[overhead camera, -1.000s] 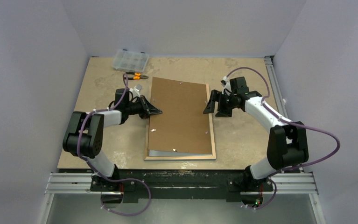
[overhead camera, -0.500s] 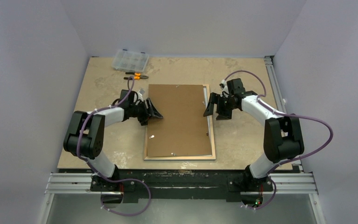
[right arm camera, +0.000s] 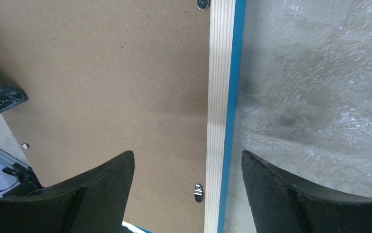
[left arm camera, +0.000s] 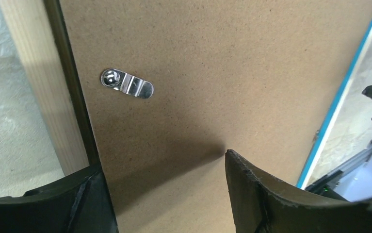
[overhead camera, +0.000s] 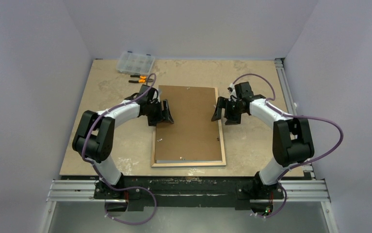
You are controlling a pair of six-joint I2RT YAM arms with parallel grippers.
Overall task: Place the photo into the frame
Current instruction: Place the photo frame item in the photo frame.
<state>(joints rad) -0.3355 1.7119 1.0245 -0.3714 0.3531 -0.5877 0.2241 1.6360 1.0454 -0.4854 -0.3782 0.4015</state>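
Observation:
The frame lies face down on the table, pale wood back up, with its blue edge showing. The brown backing board rests on top of it, its far edge over the back rail, and hides the photo, apart from a thin grey-white strip at the board's near edge. My left gripper is open just above the board's left edge, one finger over the left rail, nothing held. My right gripper is open and straddles the right rail without touching it.
Small metal turn clips sit along the frame's inner edges. A clear compartment box and orange-handled pliers lie at the back left. An aluminium rail runs along the table's right side.
The backing board, skewed and held at its left edge a second ago, now lies straighter but is not yet seated in the frame. My left gripper has let go, opened and moved down. The right gripper barely moved.

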